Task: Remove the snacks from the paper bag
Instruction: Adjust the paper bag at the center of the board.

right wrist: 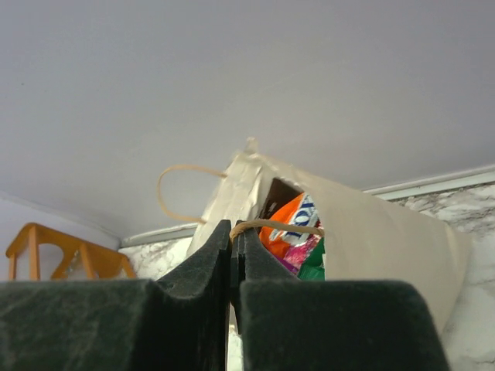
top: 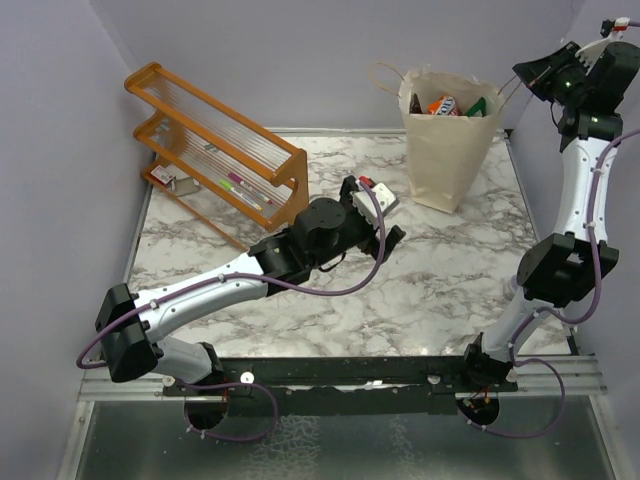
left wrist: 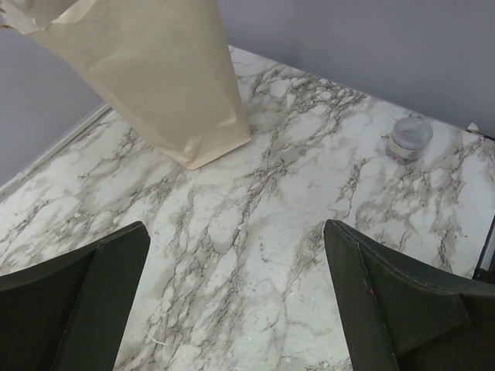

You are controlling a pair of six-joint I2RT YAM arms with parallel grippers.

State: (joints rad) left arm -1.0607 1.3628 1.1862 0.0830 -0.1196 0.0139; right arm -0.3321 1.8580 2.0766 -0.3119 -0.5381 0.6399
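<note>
R gripper (right wrist: 233, 236) pressed shut, apparently pinching the string handle (right wrist: 272, 225) of the paper bag (top: 447, 160), upright at far right, snacks (top: 447, 104) inside. L gripper (left wrist: 236, 232) spread, empty. Risk: a hard pull tips the bag or tears the handle.

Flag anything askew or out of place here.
One string handle of the paper bag is pinched in the right gripper, jaws shut, pulled sideways; the bag may be leaning. A small clear cap lies loose on the marble table. Nothing spilled.

Unreadable lettering on orange-red packet (right wrist: 283, 226)
</note>
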